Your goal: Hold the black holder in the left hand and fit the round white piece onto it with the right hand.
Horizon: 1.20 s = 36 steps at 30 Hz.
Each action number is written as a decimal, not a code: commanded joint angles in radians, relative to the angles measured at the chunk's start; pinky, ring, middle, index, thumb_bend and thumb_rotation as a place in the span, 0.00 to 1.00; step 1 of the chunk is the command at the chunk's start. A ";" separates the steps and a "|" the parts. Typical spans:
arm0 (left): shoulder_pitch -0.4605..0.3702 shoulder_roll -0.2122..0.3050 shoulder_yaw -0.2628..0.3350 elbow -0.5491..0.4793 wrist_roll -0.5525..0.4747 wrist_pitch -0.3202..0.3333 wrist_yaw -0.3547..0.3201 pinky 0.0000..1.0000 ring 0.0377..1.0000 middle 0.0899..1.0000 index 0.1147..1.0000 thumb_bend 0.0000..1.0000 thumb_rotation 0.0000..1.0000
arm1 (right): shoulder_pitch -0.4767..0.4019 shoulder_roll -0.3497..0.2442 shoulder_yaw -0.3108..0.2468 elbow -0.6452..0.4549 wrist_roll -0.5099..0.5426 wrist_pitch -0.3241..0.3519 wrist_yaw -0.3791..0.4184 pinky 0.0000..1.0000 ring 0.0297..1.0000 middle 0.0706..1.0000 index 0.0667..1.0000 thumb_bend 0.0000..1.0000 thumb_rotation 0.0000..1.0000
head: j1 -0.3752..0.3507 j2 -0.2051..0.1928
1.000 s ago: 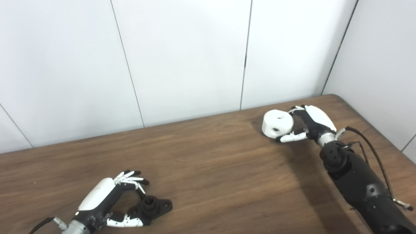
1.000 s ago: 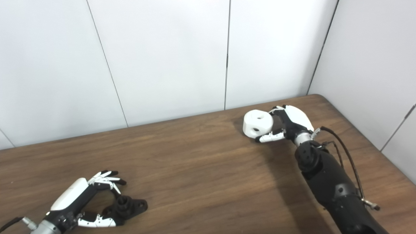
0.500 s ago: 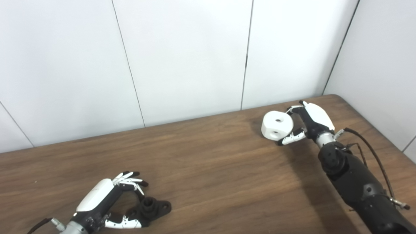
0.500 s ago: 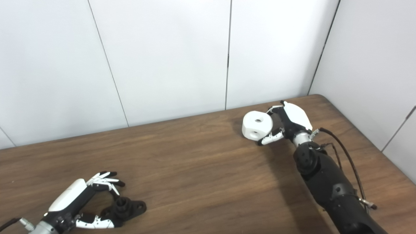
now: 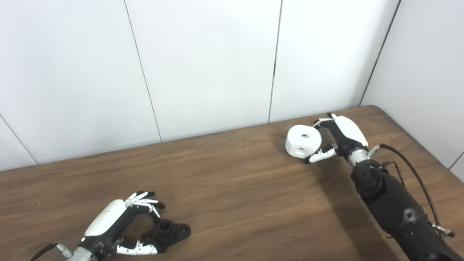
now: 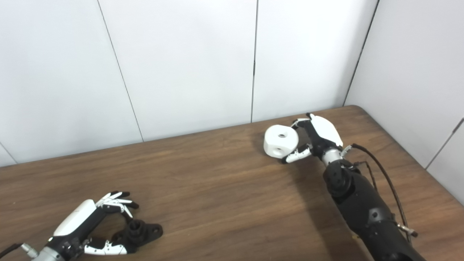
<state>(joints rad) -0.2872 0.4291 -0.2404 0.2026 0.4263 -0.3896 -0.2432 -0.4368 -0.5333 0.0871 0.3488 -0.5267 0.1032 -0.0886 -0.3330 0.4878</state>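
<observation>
Black holder [image 5: 168, 232] lies on table [image 5: 232, 188], left hand [image 5: 119, 226] cupping it; right hand [image 5: 339, 139] grips white piece [image 5: 302, 141].

No lettering, label, brand mark, number or sign can be read anywhere in either head-camera view: nothing legible shows on the round white piece with holes in its faces [image 5: 302, 141], the black moulded holder [image 5: 168, 232], the brown wood-grain table [image 5: 232, 188] or the plain white wall panels [image 5: 203, 65], and the white-and-black shells of the two robot hands carry no readable marking.
</observation>
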 commanded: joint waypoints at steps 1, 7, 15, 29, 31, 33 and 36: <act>-0.014 0.015 0.009 0.002 0.004 -0.004 0.008 1.00 0.94 0.75 0.41 0.52 0.04 | -0.031 -0.009 -0.001 -0.082 -0.014 0.004 0.005 1.00 0.97 0.79 0.44 0.53 0.15 | 0.000 0.000; -0.018 0.008 0.002 0.014 0.025 -0.005 0.018 1.00 0.93 0.75 0.41 0.52 0.04 | -0.030 0.006 0.031 -0.206 -0.016 -0.008 0.070 1.00 0.96 0.77 0.44 0.53 0.14 | 0.023 0.008; -0.021 -0.009 -0.004 0.025 0.033 0.005 0.027 1.00 0.94 0.75 0.41 0.52 0.05 | -0.039 0.028 0.091 -0.348 -0.032 -0.008 0.193 1.00 0.97 0.77 0.44 0.53 0.14 | 0.086 0.023; -0.026 -0.021 -0.031 0.049 0.064 0.005 0.039 1.00 0.96 0.76 0.41 0.52 0.05 | -0.042 0.133 0.214 -0.515 -0.045 0.011 0.414 1.00 0.97 0.77 0.44 0.53 0.14 | 0.159 0.060; -0.028 -0.025 -0.035 0.052 0.067 0.006 0.041 1.00 0.95 0.76 0.41 0.52 0.05 | -0.048 0.144 0.223 -0.514 -0.041 -0.006 0.426 1.00 0.96 0.76 0.44 0.53 0.14 | 0.177 0.064; -0.031 -0.030 -0.039 0.055 0.071 0.008 0.044 1.00 0.95 0.76 0.41 0.52 0.05 | -0.054 0.156 0.228 -0.509 -0.033 -0.020 0.435 1.00 0.96 0.76 0.44 0.53 0.14 | 0.196 0.068; -0.038 -0.036 -0.047 0.056 0.082 0.018 0.046 1.00 0.96 0.76 0.41 0.52 0.05 | -0.061 0.177 0.236 -0.510 -0.025 -0.018 0.450 1.00 0.96 0.76 0.44 0.53 0.14 | 0.236 0.080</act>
<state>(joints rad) -0.3008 0.4003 -0.2719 0.2410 0.4757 -0.3913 -0.1866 -0.4425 -0.3661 0.3256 -0.1320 -0.5641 0.1114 0.3588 -0.0968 0.5675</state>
